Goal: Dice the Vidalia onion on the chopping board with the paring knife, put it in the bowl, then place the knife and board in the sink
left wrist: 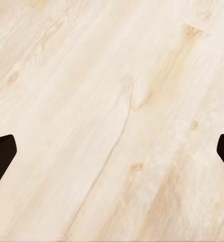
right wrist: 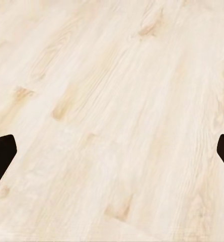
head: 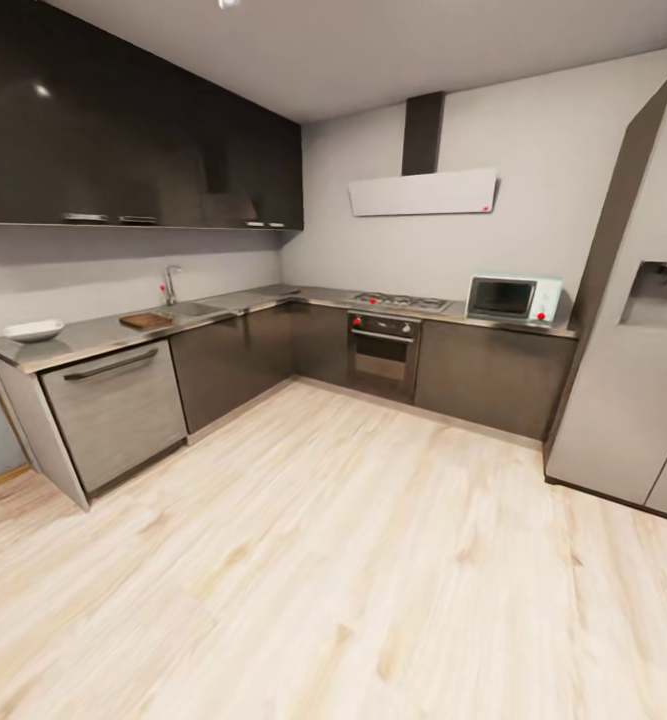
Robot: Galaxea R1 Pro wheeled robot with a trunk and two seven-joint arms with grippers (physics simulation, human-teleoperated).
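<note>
From the head camera, pale wooden plank floor [head: 353,560] spreads before the long grey metallic worktop [head: 93,335], bearing the dark-brown rectangular chopping board [head: 146,320] beside the sink [head: 195,309] and the shallow white bowl [head: 33,330] further left. Each wrist camera sees floorboards between wide, empty jaws.

You face pale wood floor [head: 353,560], a fridge [head: 633,330] at right, a microwave [head: 514,298] beside the hob [head: 401,300], an oven [head: 383,352] below, dark cupboards [head: 123,130] above.
</note>
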